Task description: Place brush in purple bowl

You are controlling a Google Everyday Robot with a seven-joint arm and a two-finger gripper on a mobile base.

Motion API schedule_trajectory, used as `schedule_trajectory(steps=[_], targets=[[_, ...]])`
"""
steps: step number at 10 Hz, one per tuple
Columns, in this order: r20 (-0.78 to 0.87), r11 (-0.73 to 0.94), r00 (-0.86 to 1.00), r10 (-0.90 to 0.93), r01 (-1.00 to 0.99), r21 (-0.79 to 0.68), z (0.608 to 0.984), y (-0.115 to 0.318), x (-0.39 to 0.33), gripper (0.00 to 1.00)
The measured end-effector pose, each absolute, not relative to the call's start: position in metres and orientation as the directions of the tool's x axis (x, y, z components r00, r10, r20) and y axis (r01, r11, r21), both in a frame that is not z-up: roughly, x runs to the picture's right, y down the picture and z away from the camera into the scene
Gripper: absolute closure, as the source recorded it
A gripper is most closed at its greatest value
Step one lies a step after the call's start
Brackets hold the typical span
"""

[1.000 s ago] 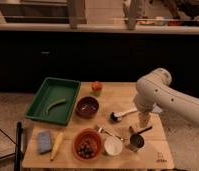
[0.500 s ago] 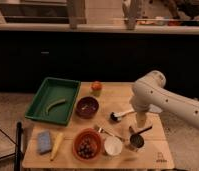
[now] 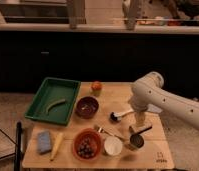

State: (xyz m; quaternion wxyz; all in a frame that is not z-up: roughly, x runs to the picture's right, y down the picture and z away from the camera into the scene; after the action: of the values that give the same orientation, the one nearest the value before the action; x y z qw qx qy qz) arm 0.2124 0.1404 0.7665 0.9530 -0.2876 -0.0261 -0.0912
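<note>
Edging left and down, the tool [image 3: 137, 116] hung just right of the white-handled, dark-headed dish brush [image 3: 122, 114], which lay right of the round dark-purple bowl [image 3: 87, 106]. Whether the tool was open or closed could not be told. A misaligned descent might knock the brush away.

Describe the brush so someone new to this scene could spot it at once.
On the wooden table, look just right of centre, between the purple bowl and the robot's gripper, which hangs low over the table's right side. The brush lies flat there. Its short white handle and small dark round head set it apart from the thin metal fork nearer the front.
</note>
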Motion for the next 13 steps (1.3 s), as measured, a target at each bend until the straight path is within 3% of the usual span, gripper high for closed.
schedule_trajectory(steps=[13], targets=[[0.179, 0.788, 0.967, -0.180, 0.251, -0.562, 0.828, 0.159, 0.216, 0.20]])
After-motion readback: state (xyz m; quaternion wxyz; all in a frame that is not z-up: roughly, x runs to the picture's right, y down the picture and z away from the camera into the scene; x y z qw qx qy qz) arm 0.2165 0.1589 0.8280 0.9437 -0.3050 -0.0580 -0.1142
